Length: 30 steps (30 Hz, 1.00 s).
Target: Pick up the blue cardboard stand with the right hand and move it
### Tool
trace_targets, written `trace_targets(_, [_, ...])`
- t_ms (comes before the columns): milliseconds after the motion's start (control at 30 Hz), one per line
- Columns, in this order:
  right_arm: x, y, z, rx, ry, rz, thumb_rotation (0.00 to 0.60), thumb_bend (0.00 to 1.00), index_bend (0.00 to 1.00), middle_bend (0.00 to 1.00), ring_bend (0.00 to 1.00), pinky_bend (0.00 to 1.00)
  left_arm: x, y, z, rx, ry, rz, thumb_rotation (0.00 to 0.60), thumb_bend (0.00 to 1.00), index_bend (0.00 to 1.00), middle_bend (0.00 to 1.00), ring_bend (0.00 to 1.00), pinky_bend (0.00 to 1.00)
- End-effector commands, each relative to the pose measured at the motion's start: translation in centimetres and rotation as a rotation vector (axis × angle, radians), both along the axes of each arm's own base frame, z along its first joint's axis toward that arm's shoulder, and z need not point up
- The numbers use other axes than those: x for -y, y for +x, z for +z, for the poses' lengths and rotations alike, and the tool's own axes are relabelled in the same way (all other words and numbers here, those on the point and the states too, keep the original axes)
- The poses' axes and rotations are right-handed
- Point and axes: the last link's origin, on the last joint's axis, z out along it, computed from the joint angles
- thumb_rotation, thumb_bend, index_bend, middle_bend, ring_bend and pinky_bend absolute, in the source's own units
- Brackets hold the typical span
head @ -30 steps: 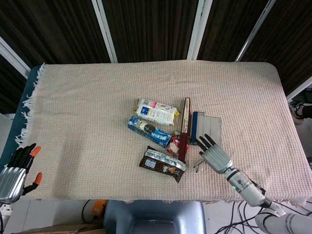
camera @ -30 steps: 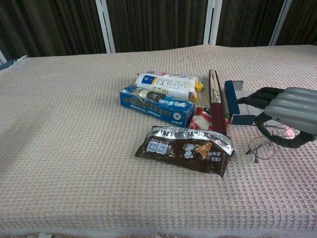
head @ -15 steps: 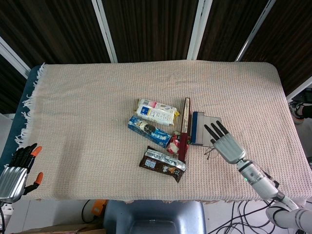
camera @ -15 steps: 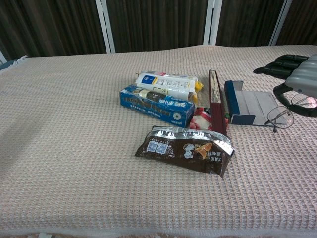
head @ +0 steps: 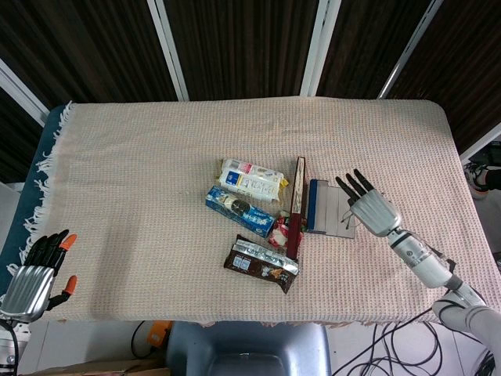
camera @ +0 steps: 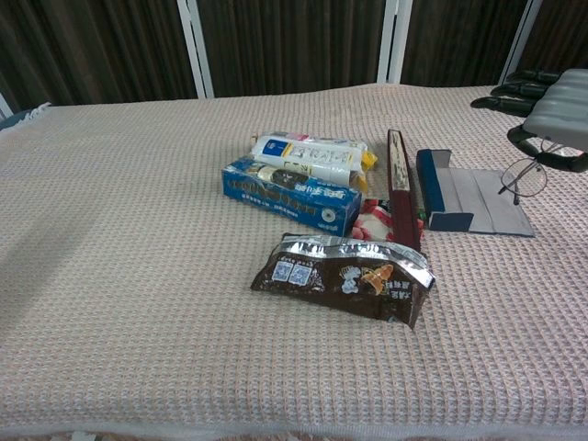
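Observation:
The blue cardboard stand (head: pixel 322 207) lies flat on the cloth right of centre, its blue edge to the left and a grey panel (camera: pixel 473 193) to the right. My right hand (head: pixel 371 208) hovers over the stand's right edge with fingers stretched out. A pair of wire eyeglasses (camera: pixel 525 175) hangs from it, pinched under the thumb, and dangles above the stand's far right corner. In the chest view the right hand (camera: pixel 551 108) sits at the right edge. My left hand (head: pixel 36 272) hangs off the table's left front corner, holding nothing.
Left of the stand stands a thin dark red box (head: pixel 297 205) on edge. Further left lie a white wipes pack (head: pixel 249 179), a blue biscuit box (head: pixel 239 210), a brown snack bag (head: pixel 262 264) and a small red packet (head: pixel 280 233).
My right hand has risen and moved back and to the right, from the front of the stand to its right edge, carrying the eyeglasses off the cloth. The stand has not moved.

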Motion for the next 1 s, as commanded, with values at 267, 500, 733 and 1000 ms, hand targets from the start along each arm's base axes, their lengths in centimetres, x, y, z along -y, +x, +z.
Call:
trace_targets(267, [1.6, 2.5, -3.4, -0.034, 0.066, 0.106, 0.6, 0.58, 0.75, 0.09, 0.0, 0.0, -0.3, -0.1, 0.0, 0.002, 0.001, 0.008, 0.6, 0.42, 0.0, 0.0, 0.0, 0.07])
trace_targets(500, [1.5, 3.2, -4.4, -0.055, 0.1, 0.169, 0.6, 0.58, 0.75, 0.09, 0.0, 0.0, -0.3, -0.1, 0.0, 0.004, -0.001, 0.009, 0.6, 0.42, 0.0, 0.0, 0.0, 0.07])
trace_targets(733, [1.5, 3.5, -5.0, -0.076, 0.107, 0.194, 0.6, 0.56, 0.73, 0.09, 0.0, 0.0, -0.3, 0.0, 0.1, 0.014, -0.003, 0.006, 0.6, 0.42, 0.0, 0.0, 0.0, 0.08])
trace_targets(1000, [1.8, 4.4, -6.0, -0.068, 0.107, 0.206, 0.6, 0.52, 0.72, 0.09, 0.0, 0.0, -0.3, 0.0, 0.0, 0.018, -0.007, 0.001, 0.6, 0.42, 0.0, 0.0, 0.0, 0.08])
